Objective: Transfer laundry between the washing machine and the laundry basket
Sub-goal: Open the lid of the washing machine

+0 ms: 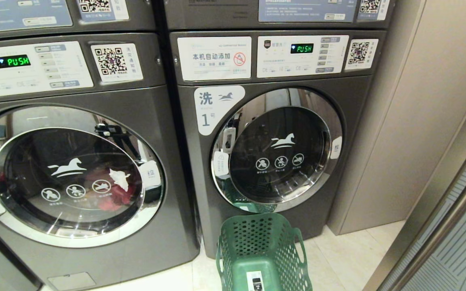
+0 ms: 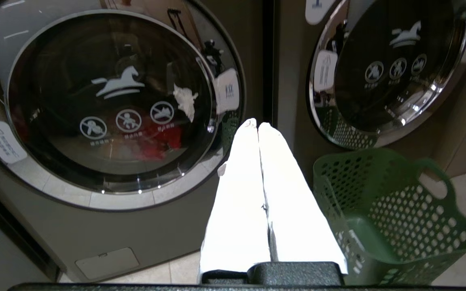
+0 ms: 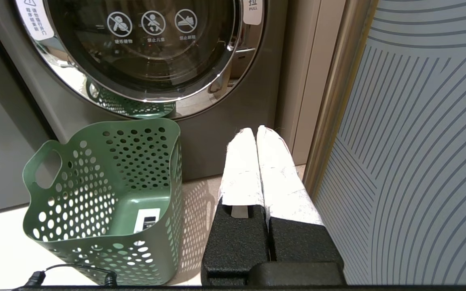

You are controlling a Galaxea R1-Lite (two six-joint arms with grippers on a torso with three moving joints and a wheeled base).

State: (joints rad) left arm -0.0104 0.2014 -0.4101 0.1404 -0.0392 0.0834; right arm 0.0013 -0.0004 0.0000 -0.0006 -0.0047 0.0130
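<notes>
Two grey front-loading washing machines stand side by side, both doors closed. The left washing machine [image 1: 75, 173] [image 2: 107, 109] holds red and white laundry [image 1: 113, 190] [image 2: 158, 137] behind its round glass. The right washing machine [image 1: 277, 149] [image 3: 144, 44] looks empty inside. A green perforated laundry basket [image 1: 263, 254] [image 2: 390, 214] [image 3: 107, 198] stands empty on the floor before the right machine. My left gripper [image 2: 254, 123] is shut with nothing in it, pointing at the seam between the machines. My right gripper [image 3: 254, 130] is shut and empty, low beside the basket. Neither arm shows in the head view.
A beige wall panel [image 1: 411, 121] and a patterned glass door with a metal frame [image 1: 459, 226] [image 3: 419, 141] close in the right side. Pale tiled floor [image 1: 338, 258] runs under the basket. A black cable [image 3: 71, 270] on my right gripper shows in front of the basket.
</notes>
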